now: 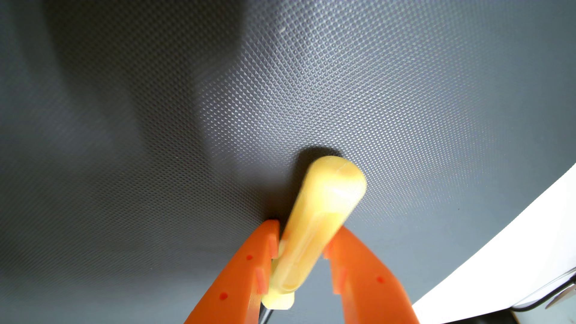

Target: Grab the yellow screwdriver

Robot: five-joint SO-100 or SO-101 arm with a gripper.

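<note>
In the wrist view the yellow screwdriver (314, 230) fills the lower middle, its pale yellow handle pointing up and away from me with the rounded butt end farthest. Its dark metal shaft just shows below the handle at the bottom edge. My gripper (307, 232) has two orange fingers (249, 271) that come up from the bottom edge and press on the handle from the left and right. The gripper is shut on the handle. The handle is slightly blurred, and its shadow lies on the mat beneath it.
A dark grey textured mat (280, 93) covers the surface. At the lower right the mat ends at a white table edge (514, 249), with a dark cable (558, 296) near the corner. A broad shadow darkens the mat's left side.
</note>
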